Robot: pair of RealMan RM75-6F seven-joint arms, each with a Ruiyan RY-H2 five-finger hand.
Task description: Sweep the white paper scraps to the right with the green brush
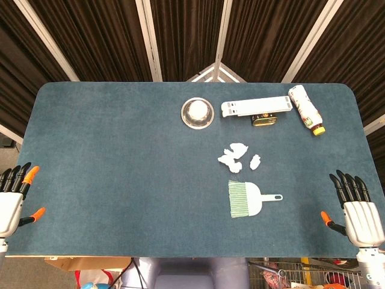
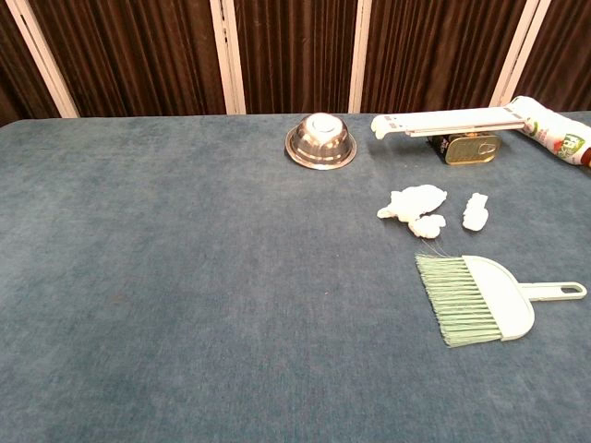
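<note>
The green brush (image 1: 246,198) (image 2: 485,297) lies flat on the blue table, bristles to the left and handle to the right. Just beyond it sit the white paper scraps (image 1: 233,156) (image 2: 414,205), with one smaller scrap (image 1: 255,161) (image 2: 476,211) to their right. My left hand (image 1: 12,198) hovers above the table's left front edge, fingers spread, holding nothing. My right hand (image 1: 356,208) hovers above the right front edge, also spread and empty, well to the right of the brush. Neither hand shows in the chest view.
An upturned steel bowl (image 1: 198,112) (image 2: 320,140) stands at the back centre. To its right lie a white flat holder (image 1: 256,106) (image 2: 452,121), a small gold tin (image 1: 264,120) (image 2: 472,148) and a bottle (image 1: 305,109) (image 2: 554,130) on its side.
</note>
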